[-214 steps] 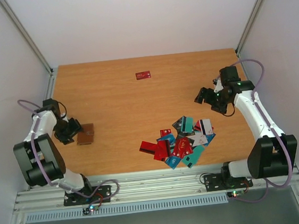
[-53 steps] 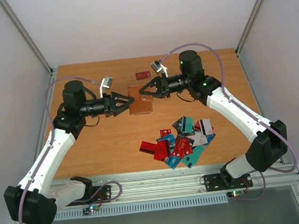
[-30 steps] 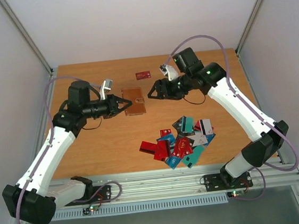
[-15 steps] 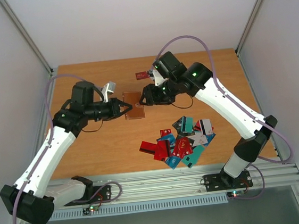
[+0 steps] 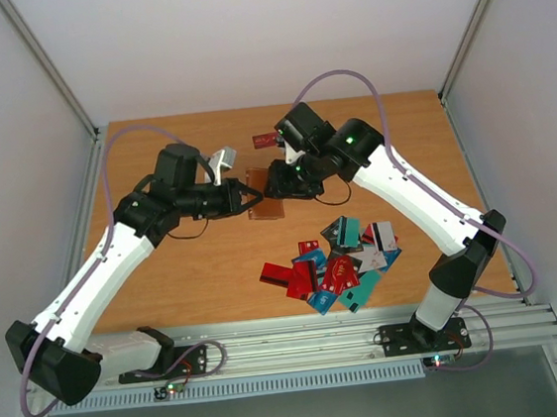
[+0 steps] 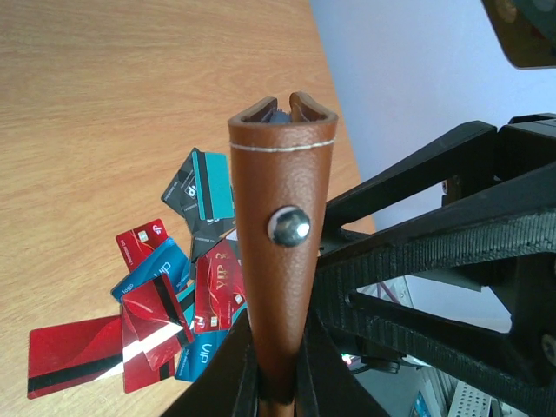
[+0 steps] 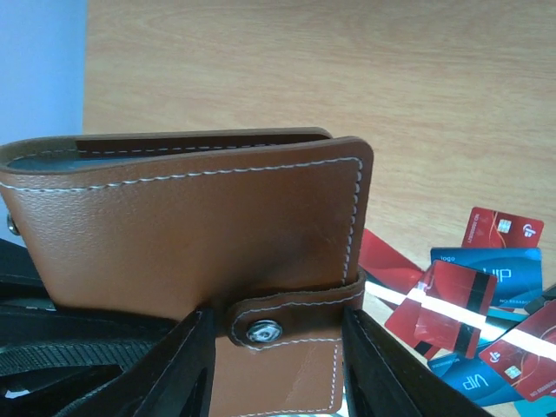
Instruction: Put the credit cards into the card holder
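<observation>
The brown card holder (image 5: 264, 194) hangs in the air over the middle of the table, between my two grippers. My left gripper (image 5: 249, 198) is shut on its lower edge; in the left wrist view the card holder (image 6: 282, 261) stands edge-on with its stud (image 6: 289, 225) facing me. My right gripper (image 7: 274, 347) straddles the closed snap strap (image 7: 291, 317), one finger on each side, with a small gap on the left. The credit cards (image 5: 339, 262) lie in a loose pile near the front right.
A single dark red card (image 5: 265, 139) lies apart near the back of the table. Side walls with metal rails enclose the table on both sides. The pile of cards (image 6: 174, 287) lies below the held card holder.
My left arm carried the card holder to the right. My right gripper moved in over the strap side and its jaws narrowed around it. The left grip has closed on the card holder.
</observation>
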Controlling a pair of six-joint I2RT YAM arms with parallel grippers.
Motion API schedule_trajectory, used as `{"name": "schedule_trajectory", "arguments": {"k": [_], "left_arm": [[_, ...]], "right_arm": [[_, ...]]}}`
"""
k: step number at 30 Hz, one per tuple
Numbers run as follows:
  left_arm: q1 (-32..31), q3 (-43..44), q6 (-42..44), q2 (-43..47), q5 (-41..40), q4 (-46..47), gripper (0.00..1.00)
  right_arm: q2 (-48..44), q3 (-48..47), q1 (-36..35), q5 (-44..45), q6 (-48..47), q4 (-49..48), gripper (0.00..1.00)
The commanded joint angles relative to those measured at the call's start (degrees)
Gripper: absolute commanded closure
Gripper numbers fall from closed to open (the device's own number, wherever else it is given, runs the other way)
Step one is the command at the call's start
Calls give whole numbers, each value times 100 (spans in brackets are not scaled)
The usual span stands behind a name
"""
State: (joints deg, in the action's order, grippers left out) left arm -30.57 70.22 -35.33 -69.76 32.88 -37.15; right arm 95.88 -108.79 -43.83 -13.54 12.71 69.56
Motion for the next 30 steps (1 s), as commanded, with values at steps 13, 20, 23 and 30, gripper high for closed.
{"name": "schedule_trajectory", "arguments": {"k": [13, 20, 23, 30], "left_arm": [[-193, 430, 171, -105, 163, 204, 100], [-195, 425, 219, -176, 140, 200, 100], [-194, 422, 243, -179, 123, 203, 100], [-194, 369, 259, -196, 93, 195, 100]], "right_arm": [[-17, 499, -54, 1101, -33, 292, 77], [42, 497, -51, 1328, -120, 438, 92], [69, 494, -55, 1420, -145, 518, 98], [74, 511, -44, 1494, -218, 520, 99]]}}
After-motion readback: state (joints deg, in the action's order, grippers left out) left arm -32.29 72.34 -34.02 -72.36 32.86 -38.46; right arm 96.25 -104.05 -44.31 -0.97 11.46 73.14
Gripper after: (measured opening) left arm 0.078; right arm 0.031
